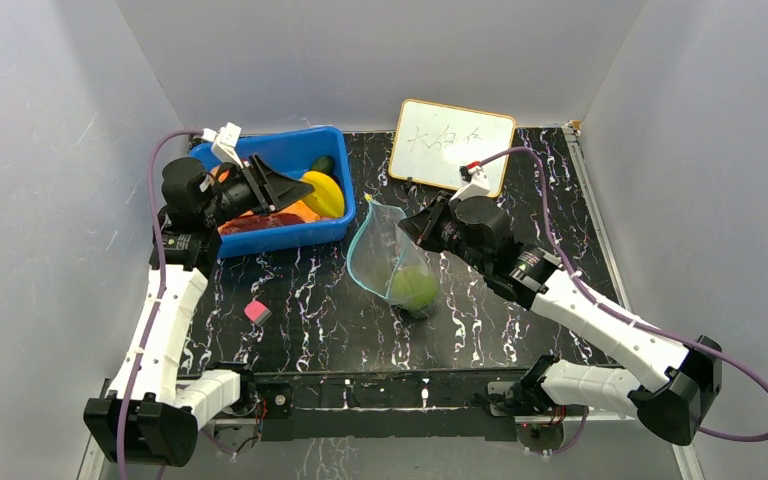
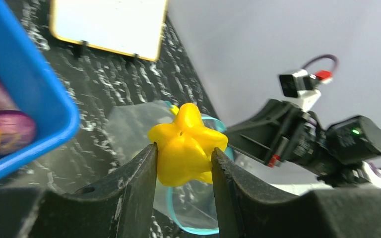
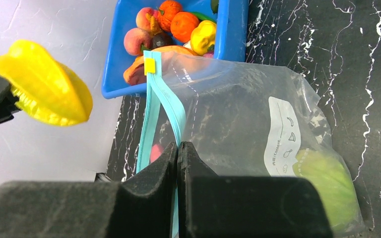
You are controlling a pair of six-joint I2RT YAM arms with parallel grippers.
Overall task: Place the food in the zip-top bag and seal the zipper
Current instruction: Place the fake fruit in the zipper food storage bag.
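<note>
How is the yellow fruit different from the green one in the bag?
The yellow fruit is pointy with ridges, like a star; the green fruit is round and smooth. The yellow fruit is up in the air, pinched by the left gripper; the green fruit lies at the bottom of the zip-top bag. Both look like plastic toy food.

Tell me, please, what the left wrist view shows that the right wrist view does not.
Only the left wrist view shows the whiteboard and the right arm's wrist from outside. Only the right wrist view shows the green fruit inside the zip-top bag, the bag's printed label, and the peaches and oranges in the blue bin. Both show the yellow fruit, the bag, the bin and the black table.
</note>
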